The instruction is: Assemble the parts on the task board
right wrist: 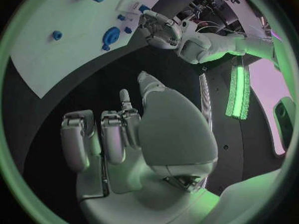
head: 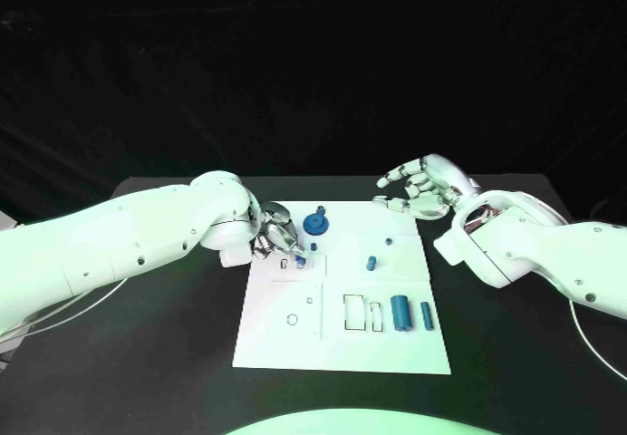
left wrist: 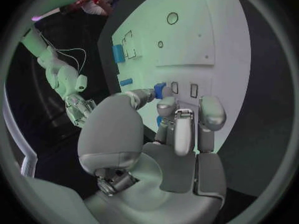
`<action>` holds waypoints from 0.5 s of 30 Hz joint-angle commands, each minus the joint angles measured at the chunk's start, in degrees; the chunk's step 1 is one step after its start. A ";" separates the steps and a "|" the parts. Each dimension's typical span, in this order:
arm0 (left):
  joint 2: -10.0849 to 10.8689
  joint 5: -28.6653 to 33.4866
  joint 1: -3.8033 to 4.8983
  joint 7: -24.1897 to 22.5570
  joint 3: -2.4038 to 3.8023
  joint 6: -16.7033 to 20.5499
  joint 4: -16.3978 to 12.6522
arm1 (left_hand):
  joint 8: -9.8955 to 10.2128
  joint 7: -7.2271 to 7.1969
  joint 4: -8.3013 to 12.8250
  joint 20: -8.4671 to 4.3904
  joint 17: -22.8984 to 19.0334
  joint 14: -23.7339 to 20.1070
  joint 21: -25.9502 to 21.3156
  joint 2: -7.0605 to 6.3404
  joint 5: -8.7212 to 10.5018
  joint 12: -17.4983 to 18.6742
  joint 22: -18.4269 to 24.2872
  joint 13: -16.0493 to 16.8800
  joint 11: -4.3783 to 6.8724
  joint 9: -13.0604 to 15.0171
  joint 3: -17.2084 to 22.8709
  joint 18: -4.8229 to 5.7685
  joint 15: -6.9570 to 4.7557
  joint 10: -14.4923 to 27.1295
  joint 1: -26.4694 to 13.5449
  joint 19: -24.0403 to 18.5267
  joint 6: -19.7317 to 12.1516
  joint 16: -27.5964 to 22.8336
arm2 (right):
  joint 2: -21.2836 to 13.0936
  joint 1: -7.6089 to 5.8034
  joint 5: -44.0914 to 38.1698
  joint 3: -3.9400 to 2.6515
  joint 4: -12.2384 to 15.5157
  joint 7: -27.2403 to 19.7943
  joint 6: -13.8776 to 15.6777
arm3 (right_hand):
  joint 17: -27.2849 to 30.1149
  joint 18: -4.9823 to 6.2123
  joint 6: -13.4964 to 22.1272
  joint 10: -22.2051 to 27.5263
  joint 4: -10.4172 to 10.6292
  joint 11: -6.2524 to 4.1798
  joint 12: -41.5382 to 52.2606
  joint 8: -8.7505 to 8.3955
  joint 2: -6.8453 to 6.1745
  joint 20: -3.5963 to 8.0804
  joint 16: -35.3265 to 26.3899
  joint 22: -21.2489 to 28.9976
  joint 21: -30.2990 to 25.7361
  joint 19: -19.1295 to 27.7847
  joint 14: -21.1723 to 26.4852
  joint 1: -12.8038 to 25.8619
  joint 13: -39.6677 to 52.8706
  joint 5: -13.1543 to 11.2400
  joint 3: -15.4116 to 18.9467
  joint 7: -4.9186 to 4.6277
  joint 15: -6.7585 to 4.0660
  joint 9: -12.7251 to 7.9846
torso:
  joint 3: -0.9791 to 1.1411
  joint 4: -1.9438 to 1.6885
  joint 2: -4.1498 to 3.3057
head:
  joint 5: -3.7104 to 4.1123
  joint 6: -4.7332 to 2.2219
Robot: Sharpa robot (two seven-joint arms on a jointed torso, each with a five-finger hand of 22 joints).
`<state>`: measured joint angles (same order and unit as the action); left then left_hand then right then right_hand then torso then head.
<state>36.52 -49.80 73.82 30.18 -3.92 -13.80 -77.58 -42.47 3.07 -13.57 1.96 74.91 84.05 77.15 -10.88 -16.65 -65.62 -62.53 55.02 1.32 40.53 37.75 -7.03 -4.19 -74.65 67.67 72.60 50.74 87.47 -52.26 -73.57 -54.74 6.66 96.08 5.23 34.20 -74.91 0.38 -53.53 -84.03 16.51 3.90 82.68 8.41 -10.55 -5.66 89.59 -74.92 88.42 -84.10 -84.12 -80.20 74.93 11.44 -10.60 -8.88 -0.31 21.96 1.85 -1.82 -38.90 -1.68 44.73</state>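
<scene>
The white task board (head: 342,349) lies mid-table. My left hand (head: 280,236) hovers over its near-left upper area, by two small rectangular slots (left wrist: 184,88). In the left wrist view its thumb and a finger pinch a small blue part (left wrist: 160,90) right beside those slots. A blue round gear-like part (head: 316,222) stands at the board's far edge. Two small blue parts (head: 388,242) (head: 371,264) lie mid-board, and two blue cylinders (head: 400,313) (head: 426,315) lie lower right. My right hand (head: 425,188) is off the board's far right corner, fingers apart, holding nothing.
Outlined recesses (head: 355,311) and a small ring mark (head: 293,318) sit on the board's near half. Black table (head: 157,362) surrounds the board on all sides. In the right wrist view the board (right wrist: 56,59) and the left hand (right wrist: 163,29) lie beyond my right hand (right wrist: 124,134).
</scene>
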 commanded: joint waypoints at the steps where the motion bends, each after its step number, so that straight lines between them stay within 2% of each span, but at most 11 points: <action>1: 0.41 -6.81 -0.29 -1.76 0.01 4.79 -1.19 | -0.11 -0.20 11.53 0.08 10.27 4.62 0.28 -0.14 -0.29 -0.21 -0.24 0.11 0.06 0.01 11.71 1.22 -0.32 -0.40 -0.60 0.44 0.56 0.35 | -0.04 0.03 -0.19 -0.02 -0.02 -0.40 -0.77 | -13.54 0.04 0.05 -0.57 0.13 0.18 -0.10 0.38 -0.08 -0.24 -0.23 -14.20 -0.16 -5.10 -5.49 0.39 9.87 0.34 -0.31 0.01 0.24 0.06 | 0.07 -0.01 0.00 | -0.16 0.20; 7: 1.13 -11.90 -1.03 -2.06 0.00 7.79 -2.82 | -0.08 -0.25 11.80 0.03 10.35 4.65 0.51 -0.29 -0.40 -0.41 -0.65 0.43 0.12 0.03 11.93 1.30 -0.38 -0.67 -0.66 0.72 0.77 0.39 | -0.13 0.05 -0.19 -0.02 -0.01 -0.43 -0.73 | -13.55 0.03 0.04 -0.54 0.15 0.18 -0.15 0.39 -0.04 -0.24 -0.22 -14.23 -0.12 -5.12 -5.49 0.50 9.83 0.43 -0.32 0.02 0.24 0.06 | 0.00 0.04 0.03 | -0.22 0.32; 15: 1.70 -14.43 -2.11 -2.04 -0.01 9.83 -4.06 | -0.06 -0.31 11.98 -0.02 10.46 4.68 0.71 -0.40 -0.44 -0.61 -1.02 0.73 0.17 0.04 12.15 1.38 -0.42 -0.94 -0.75 0.98 0.98 0.45 | -0.26 0.07 -0.19 -0.01 -0.02 -0.46 -0.76 | -13.55 0.04 0.04 -0.55 0.15 0.18 -0.15 0.40 0.00 -0.23 -0.22 -14.20 -0.17 -5.10 -5.49 0.59 9.83 0.53 -0.34 0.02 0.23 0.06 | -0.01 0.15 0.05 | -0.31 0.36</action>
<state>38.22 -61.12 71.82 29.04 -3.96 -6.48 -81.37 -42.46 2.95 -13.19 1.96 74.90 84.05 77.66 -11.41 -16.73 -65.89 -63.51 55.71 1.53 40.53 38.11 -6.13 -4.19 -75.29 67.14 73.01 51.23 87.68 -52.49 -73.54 -54.74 6.66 96.05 5.20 34.16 -74.91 0.38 -53.53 -84.03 16.51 3.90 82.68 8.64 -10.55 -5.66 89.59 -74.91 88.42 -84.10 -84.12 -80.21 74.92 11.66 -10.60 -8.88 -0.31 21.96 1.85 -1.72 -38.89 -1.95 45.10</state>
